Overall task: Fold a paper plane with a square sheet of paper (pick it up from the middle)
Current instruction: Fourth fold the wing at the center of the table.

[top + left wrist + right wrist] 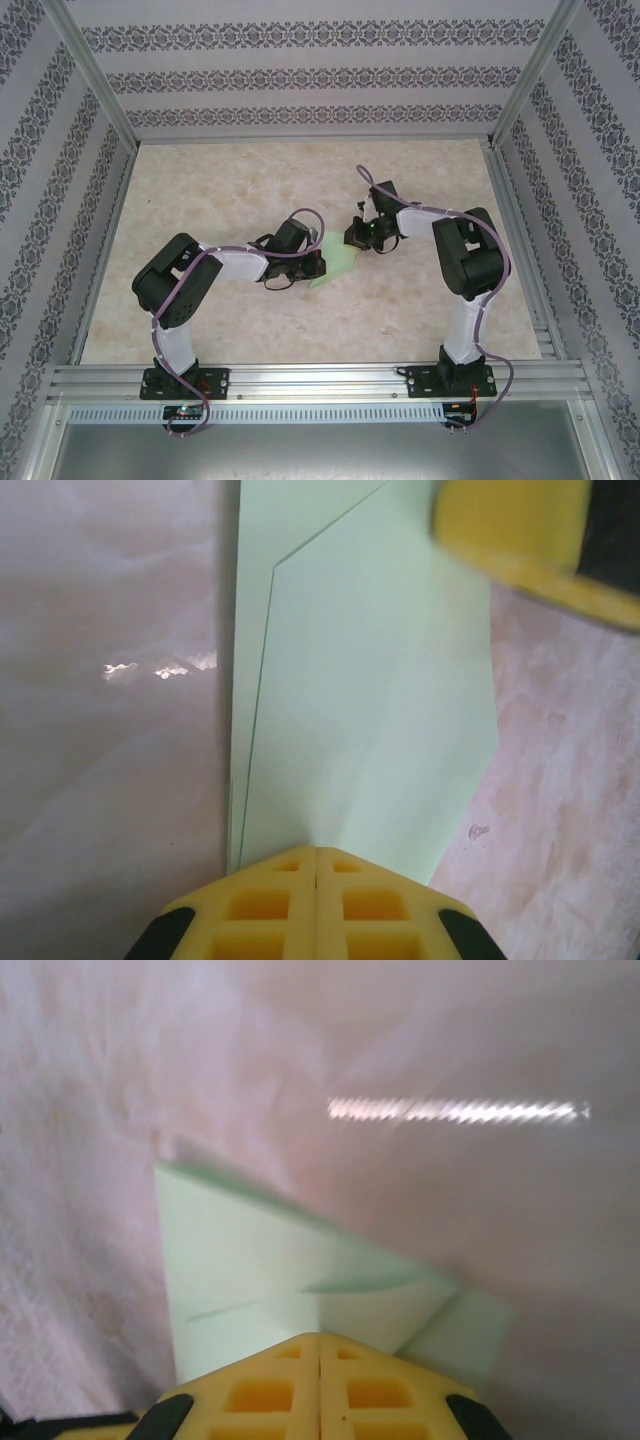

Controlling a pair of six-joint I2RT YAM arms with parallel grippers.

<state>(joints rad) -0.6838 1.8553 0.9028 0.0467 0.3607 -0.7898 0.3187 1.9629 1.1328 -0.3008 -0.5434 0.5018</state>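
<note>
Plainly, the left gripper is seen clenched in the left wrist view. Its 2 yellow fingers are pressed together with no gap along the seam, and their tips are set against the near edge of the sheet of paper. Whether that edge is nipped between the pads or merely pressed down cannot be told. The right gripper is likewise closed, its 2 fingertips met flush. The sheet's creases are seen running in to the tips, but a true grip cannot be confirmed there either.

In the top view the pale-green sheet is found near the middle of the marbled table, between the 2 grippers. The left gripper is at its left side and the right gripper at its far right end. The sheet is partly folded: a slanted flap is laid over a lower layer, and a narrow strip of that layer is left showing along the left edge.

From above, part of the sheet is covered by the gripper heads. In the left wrist view its far end is cut off by the frame, and 1 finger of the right gripper is shown blurred over the far corner. The right wrist picture is smeared, so the sheet's edges are soft there. A small ring-shaped mark is seen on the table beside the sheet, too small to be made out.
</note>
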